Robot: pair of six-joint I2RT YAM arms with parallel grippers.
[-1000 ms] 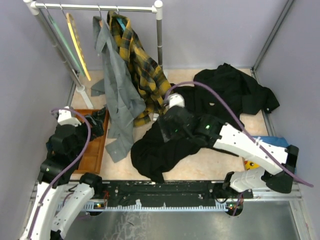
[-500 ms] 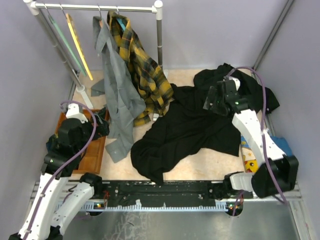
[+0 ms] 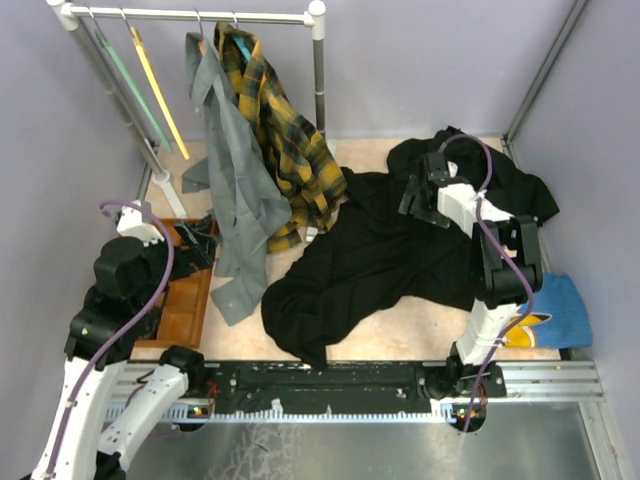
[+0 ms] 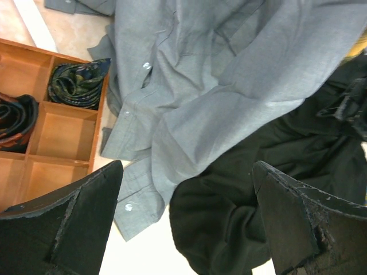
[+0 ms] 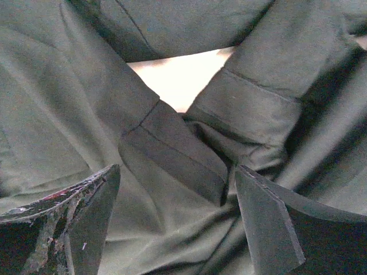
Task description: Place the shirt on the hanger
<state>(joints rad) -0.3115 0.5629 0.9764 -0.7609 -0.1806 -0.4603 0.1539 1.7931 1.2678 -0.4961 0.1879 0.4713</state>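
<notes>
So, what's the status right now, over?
Left claw, right claw open, empty. Black shirt heaped on table. Yellow hanger bare on rail, grey shirt hanging beside.

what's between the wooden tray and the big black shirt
The grey shirt hangs down between the wooden tray and the black shirt; the top and left wrist views both show it.

1. No word, number or brand is showing clearly enough to read in any of the three views.
2. The blue cloth [image 3: 565, 300] at the right edge of the tabletop [image 3: 390, 340] is carrying a yellow print [image 3: 520, 335]; it is appearing too small to tell whether it holds any lettering.
</notes>
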